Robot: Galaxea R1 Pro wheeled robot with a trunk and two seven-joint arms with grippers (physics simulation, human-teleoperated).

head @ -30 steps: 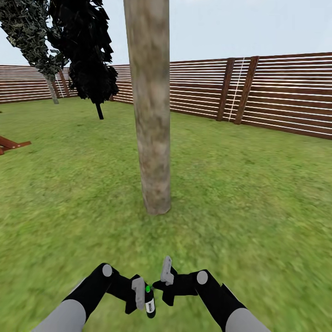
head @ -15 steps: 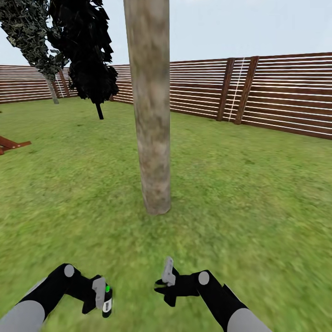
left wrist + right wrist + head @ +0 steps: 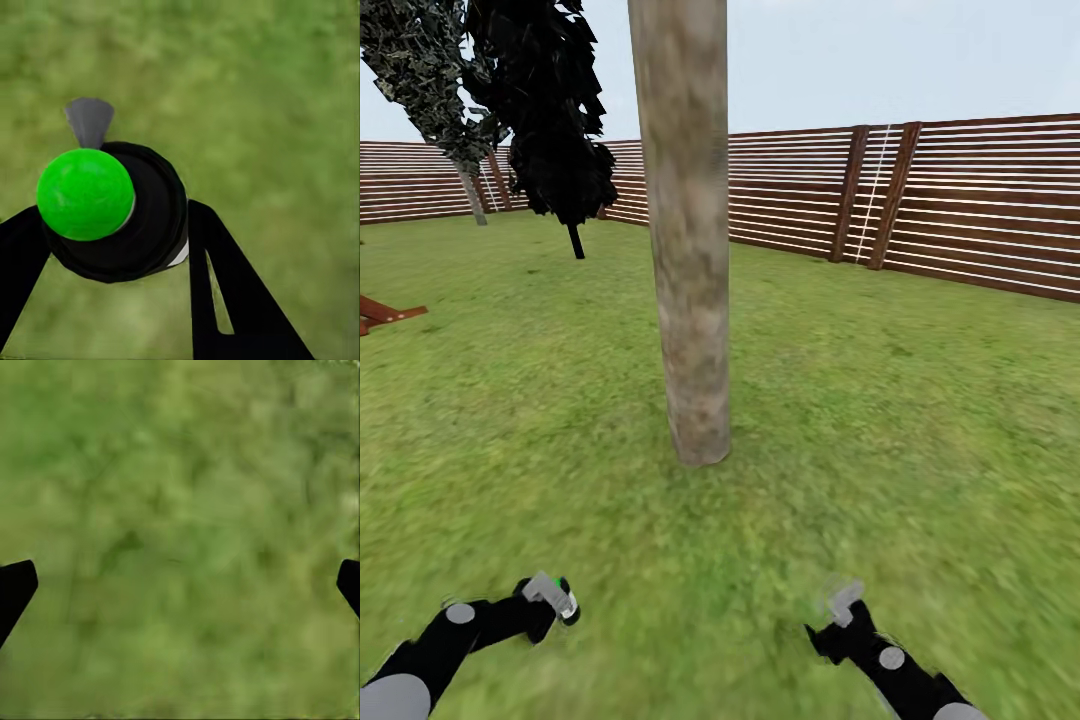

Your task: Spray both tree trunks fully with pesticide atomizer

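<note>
A pale grey-brown mottled tree trunk [image 3: 690, 250] rises from the lawn straight ahead, its crown above the picture's top. My left gripper [image 3: 553, 597] is low at the left, well short of the trunk, shut on the pesticide atomizer [image 3: 564, 596]. In the left wrist view the atomizer [image 3: 142, 225] is a dark round bottle with a bright green top, clamped between the two black fingers [image 3: 225, 292] over grass. My right gripper [image 3: 844, 598] hangs low at the right. Its fingertips [image 3: 15, 585] sit far apart with only grass between them, so it is open.
Green lawn [image 3: 900, 420] spreads all round the trunk. A brown slatted fence [image 3: 960, 200] bounds it at the back and right. A dark narrow tree [image 3: 550, 110] and a grey-green one [image 3: 420, 70] stand far left. A red-brown wooden piece [image 3: 385, 312] lies at the left edge.
Both arms have swung apart and lower: the left one carried the atomizer out to the left, the right one went to the right. The trunk and fence have not shifted.
</note>
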